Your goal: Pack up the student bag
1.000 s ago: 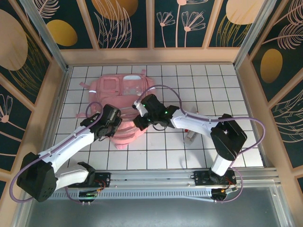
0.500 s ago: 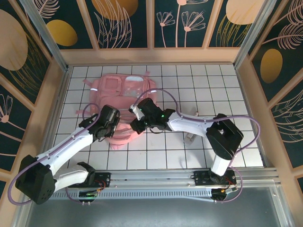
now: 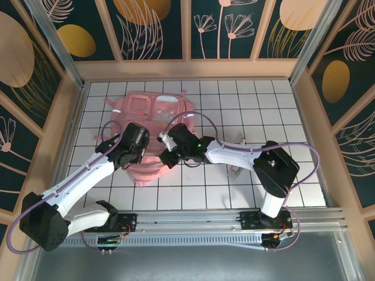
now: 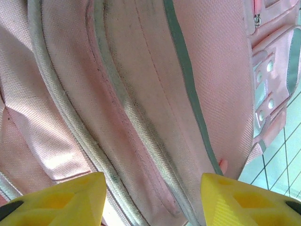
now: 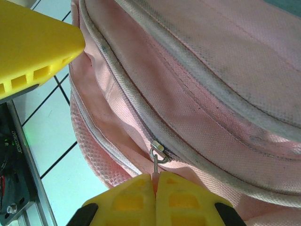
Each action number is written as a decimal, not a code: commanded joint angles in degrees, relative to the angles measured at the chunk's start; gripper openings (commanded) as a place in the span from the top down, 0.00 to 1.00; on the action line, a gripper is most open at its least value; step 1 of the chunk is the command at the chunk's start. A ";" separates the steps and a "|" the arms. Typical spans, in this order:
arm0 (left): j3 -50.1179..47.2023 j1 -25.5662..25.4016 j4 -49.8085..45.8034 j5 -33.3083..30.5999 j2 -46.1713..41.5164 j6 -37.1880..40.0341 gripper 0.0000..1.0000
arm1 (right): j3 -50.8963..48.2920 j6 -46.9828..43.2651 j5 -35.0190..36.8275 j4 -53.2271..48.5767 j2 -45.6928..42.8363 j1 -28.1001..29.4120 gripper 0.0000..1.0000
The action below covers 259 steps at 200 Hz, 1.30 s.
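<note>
The student bag (image 3: 150, 108), soft and pink, lies on the white tiled table at centre left. My left gripper (image 3: 132, 148) sits on its near left part. Its yellow fingers (image 4: 61, 200) stand wide apart, and a thick piped fold of the bag (image 4: 141, 141) fills the gap between them. My right gripper (image 3: 167, 156) is at the bag's near right side. Its fingertips (image 5: 141, 197) are shut on the thin metal pull of a zipper (image 5: 158, 154) along a seam of the bag (image 5: 211, 94). One left finger (image 5: 33, 47) shows in the right wrist view, against the bag's side.
A small pale object (image 3: 234, 170) lies on the tiles under the right arm. Wooden walls (image 3: 70, 117) enclose the table on the left, right and back. A metal rail (image 3: 193, 218) with the arm bases runs along the near edge.
The left gripper has risen a little, and the right one has moved a little left and toward the near edge. The bag has stayed in about the same place. The right gripper stayed shut on the zipper pull.
</note>
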 commanded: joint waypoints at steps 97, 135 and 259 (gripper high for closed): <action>-9.28 -0.28 9.31 4.27 2.95 -3.08 0.49 | 0.62 -0.12 -1.70 -0.81 -0.41 0.82 1.00; -12.04 -0.12 9.30 -2.18 1.30 -0.38 1.00 | 2.05 -1.06 0.22 -2.15 -0.98 0.82 1.00; -4.76 19.66 -0.19 18.42 0.05 33.60 1.00 | -4.51 -4.79 15.21 -3.14 -2.10 -14.54 1.00</action>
